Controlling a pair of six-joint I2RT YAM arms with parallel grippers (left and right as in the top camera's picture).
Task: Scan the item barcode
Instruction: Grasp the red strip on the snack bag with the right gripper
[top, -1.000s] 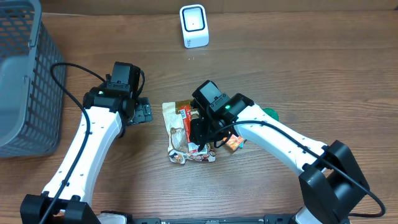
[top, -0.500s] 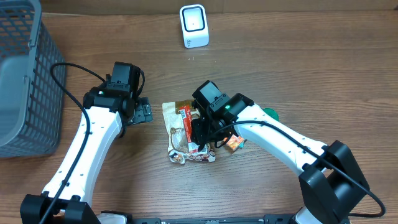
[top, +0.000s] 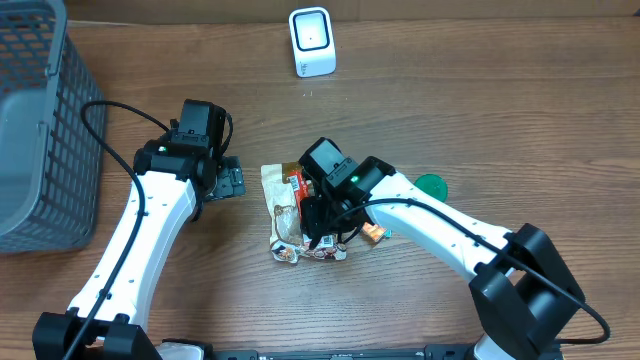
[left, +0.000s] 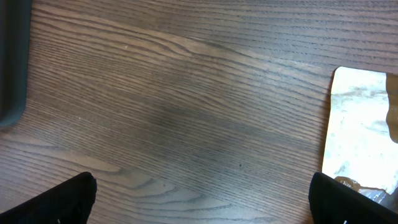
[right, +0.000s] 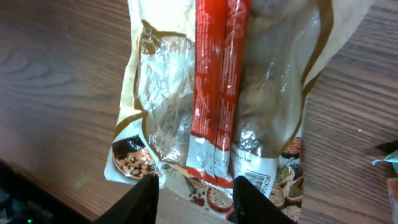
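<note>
The right tool (right: 196, 186), half released, is set astride the red packet (right: 214, 81) for grasping; the left tool (left: 199, 202) is kept fully released.

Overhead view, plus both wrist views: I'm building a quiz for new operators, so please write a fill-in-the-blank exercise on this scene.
The right gripper hovers over a snack packet with two ___ sticks on top.
The mesh basket sits on the robot's ___ side.
The left gripper is ___, above the table.
The scanner is ___ in colour.
Missing words: red; left; open; white.
</note>
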